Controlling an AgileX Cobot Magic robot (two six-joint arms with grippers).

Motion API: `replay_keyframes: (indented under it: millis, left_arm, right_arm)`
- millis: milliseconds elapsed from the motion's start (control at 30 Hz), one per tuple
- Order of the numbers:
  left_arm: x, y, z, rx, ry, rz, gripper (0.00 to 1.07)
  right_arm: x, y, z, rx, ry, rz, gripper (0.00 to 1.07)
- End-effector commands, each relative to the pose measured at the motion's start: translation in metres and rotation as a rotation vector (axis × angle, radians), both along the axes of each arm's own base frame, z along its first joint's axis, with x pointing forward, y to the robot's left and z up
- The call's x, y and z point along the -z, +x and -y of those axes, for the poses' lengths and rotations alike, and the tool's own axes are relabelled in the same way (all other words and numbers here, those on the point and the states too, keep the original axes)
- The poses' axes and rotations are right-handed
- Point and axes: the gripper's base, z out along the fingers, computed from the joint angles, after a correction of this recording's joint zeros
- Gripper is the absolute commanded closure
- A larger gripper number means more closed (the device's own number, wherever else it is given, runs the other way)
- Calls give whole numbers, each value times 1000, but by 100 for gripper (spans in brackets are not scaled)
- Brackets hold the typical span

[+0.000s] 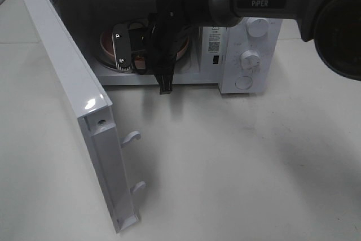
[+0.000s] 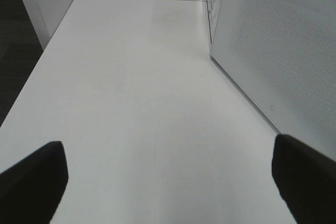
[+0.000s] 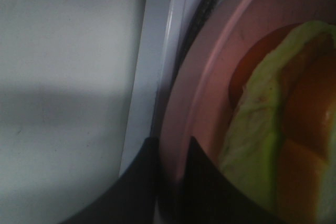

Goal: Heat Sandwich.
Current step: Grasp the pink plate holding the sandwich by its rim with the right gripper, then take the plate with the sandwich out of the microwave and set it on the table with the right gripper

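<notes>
Right tool (image 3: 170, 153), black, two-fingered: its dark fingers stand close together on either side of the raised rim of the round pink plate (image 3: 194, 103), pinching that rim; the plate sits inside the cavity of the white microwave oven (image 1: 248, 55), at the front sill, and bears the sandwich (image 3: 273, 145), of which the right wrist view shows pale yellow-green leaf and orange filling, the bread not being made out; the sandwich lies just beyond the pinched rim, toward the plate's middle and deeper into the cavity; the plate being round, no long axis governs the grasp, so the coming move, whether seating the plate further in or letting go and backing out, appears to turn on the rim running crosswise between the fingers, parallel to the sill; the right arm is plainly the nearer, reaching into the opening from the right of the high view; left tool (image 2: 168, 182): black fingers spread wide, holding nothing, hanging over the bare white worktop (image 2: 131, 77) beside the oven's perforated side wall, well apart from the plate; white microwave door (image 1: 73, 100) swung fully open to the left; high view gives door, dials and the arm's reach but hides the sandwich behind the wrist; right wrist view alone shows the grip and the filling; left wrist view shows neither plate nor sandwich.
</notes>
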Motion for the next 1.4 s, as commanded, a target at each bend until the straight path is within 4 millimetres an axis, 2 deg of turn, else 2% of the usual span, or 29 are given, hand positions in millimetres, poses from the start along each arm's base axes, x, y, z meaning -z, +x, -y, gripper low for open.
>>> replay_keyframes:
  millis: [33,600,900,1167,1400]
  left_arm:
    - [1,-3,1,1,-7,30,5]
    - [1,-3,1,1,-7,30,5]
    - [1,-3,1,1,-7,30,5]
    - [1,-3,1,1,-7,30,5]
    - [1,-3,1,1,-7,30,5]
  right_arm:
    - [5,-5,1,19,-8,-63,107]
    - [-3,-9,2,-90,-66,-66,107]
    - [-30,-17,3,-183,-68,-66,107]
    - [-41,-22,6,-216,-71,-46,107]
    - [-52,-36,17,-301,-103,3,107]
